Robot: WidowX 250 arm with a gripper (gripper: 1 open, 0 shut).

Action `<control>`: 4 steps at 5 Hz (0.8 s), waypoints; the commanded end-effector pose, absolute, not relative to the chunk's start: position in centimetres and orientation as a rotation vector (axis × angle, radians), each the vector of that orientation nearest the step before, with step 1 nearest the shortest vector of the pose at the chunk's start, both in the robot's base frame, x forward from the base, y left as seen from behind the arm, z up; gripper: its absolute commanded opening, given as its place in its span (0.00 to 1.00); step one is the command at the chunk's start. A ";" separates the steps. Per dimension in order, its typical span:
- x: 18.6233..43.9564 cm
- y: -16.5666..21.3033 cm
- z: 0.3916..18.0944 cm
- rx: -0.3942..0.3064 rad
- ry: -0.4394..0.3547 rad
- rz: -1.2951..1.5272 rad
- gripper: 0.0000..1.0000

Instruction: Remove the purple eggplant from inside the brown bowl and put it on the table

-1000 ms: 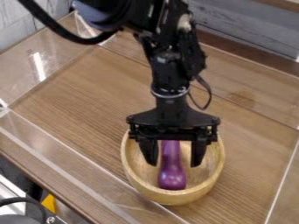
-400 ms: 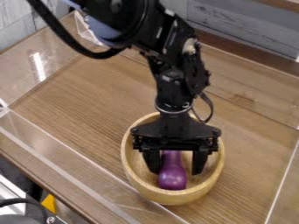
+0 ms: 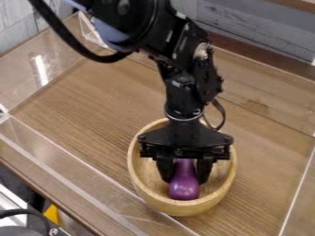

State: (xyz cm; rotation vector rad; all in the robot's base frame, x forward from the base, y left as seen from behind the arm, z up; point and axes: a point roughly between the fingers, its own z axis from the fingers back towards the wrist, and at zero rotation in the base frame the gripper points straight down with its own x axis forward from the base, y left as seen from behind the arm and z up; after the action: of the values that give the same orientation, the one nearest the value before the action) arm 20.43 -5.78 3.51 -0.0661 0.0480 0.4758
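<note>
A: Where is the purple eggplant [image 3: 182, 185] sitting?

B: It is lying inside the brown bowl [image 3: 144, 181], near the middle, with its rounded purple end pointing toward the camera. Its far end is hiding behind the gripper [image 3: 183, 171].

A: And the bowl?

B: It is standing on the table [image 3: 87, 101], toward the near right part of the wood-grain top, close to the clear acrylic wall [image 3: 74, 189] running along the front edge.

A: What is the arm doing?

B: The black arm [image 3: 185, 69] is reaching down from the upper left, and the gripper is pointing straight down into the bowl. Its two dark fingers [image 3: 161, 170] are standing on either side of the eggplant, one to the left and one to the right, inside the rim.

A: Is it gripping the eggplant?

B: The fingers are flanking it closely, but whether they are pressing on it or standing just apart is not showing at this angle. One cannot tell if the hold is made. The eggplant is looking settled on the bowl's floor, not lifted.
</note>
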 end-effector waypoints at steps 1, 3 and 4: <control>21.2 -6.1 5.5 -0.085 0.000 0.466 0.00; 21.9 -6.3 6.6 -0.100 -0.046 0.475 1.00; 21.8 -6.2 5.9 -0.090 -0.050 0.485 1.00</control>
State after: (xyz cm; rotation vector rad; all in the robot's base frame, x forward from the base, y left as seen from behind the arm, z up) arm 21.32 -6.00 5.18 -0.0753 -0.0183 0.4937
